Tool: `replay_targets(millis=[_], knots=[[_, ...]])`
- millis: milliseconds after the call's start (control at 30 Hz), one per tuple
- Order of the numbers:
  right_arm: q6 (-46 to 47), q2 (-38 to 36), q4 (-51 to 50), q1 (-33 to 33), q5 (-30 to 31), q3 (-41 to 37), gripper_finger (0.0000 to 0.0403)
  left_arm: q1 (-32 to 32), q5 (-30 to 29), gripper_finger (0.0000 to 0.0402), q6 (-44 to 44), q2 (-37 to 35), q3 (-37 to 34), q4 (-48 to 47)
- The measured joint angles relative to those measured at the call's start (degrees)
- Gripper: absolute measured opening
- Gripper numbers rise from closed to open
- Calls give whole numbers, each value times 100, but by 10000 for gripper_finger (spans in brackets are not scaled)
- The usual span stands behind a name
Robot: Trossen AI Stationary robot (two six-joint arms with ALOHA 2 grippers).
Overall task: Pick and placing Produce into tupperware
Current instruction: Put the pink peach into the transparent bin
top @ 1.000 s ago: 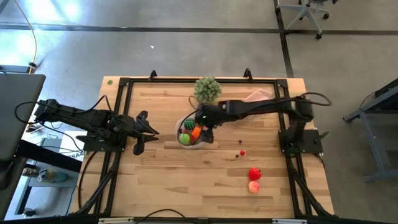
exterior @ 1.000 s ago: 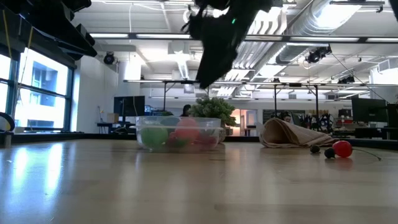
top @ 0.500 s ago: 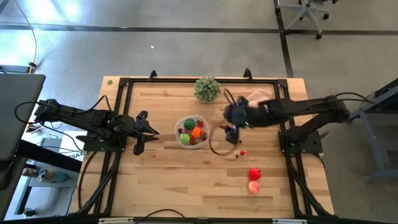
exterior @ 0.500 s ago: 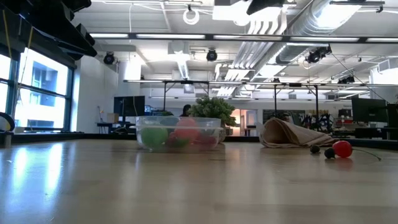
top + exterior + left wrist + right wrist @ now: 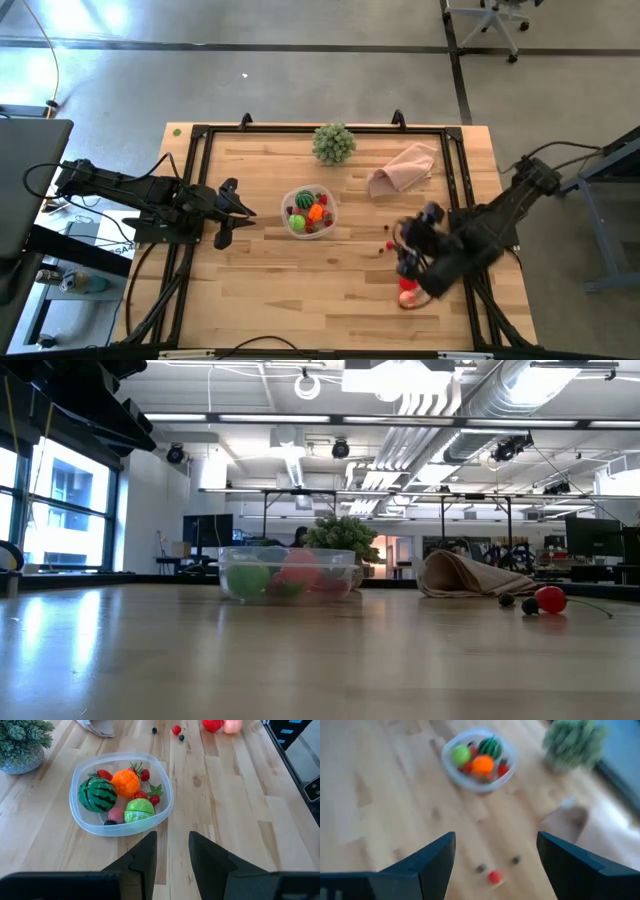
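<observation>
A light wooden table (image 5: 280, 280) carries a clear tupperware (image 5: 309, 212) at centre, a potted leafy ball (image 5: 334, 143) above it, a beige cloth (image 5: 404, 168) upper right (crumpled), and loose red berries (image 5: 389, 244) right of centre.

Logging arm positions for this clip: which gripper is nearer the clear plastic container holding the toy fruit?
Left. The left gripper sits just beside the clear plastic container. The right gripper is farther off, near the red and pink toy fruits.
</observation>
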Motion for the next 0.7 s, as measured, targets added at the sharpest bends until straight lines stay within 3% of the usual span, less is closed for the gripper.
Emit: replay_targets(millis=[167, 433, 600, 700], knots=[[2151, 324, -91, 846, -410, 0, 272, 0, -1, 101, -1, 0, 0, 0], [4961, 752, -154, 1193, -2267, 0, 272, -2, 0, 101, -2, 0, 0, 0], [5788, 859, -294, 1109, -3238, -2, 272, -2, -1, 101, 0, 0, 0, 0], [6097, 860, -212, 1067, -3480, -2, 272, -2, 0, 101, -2, 0, 0, 0]])
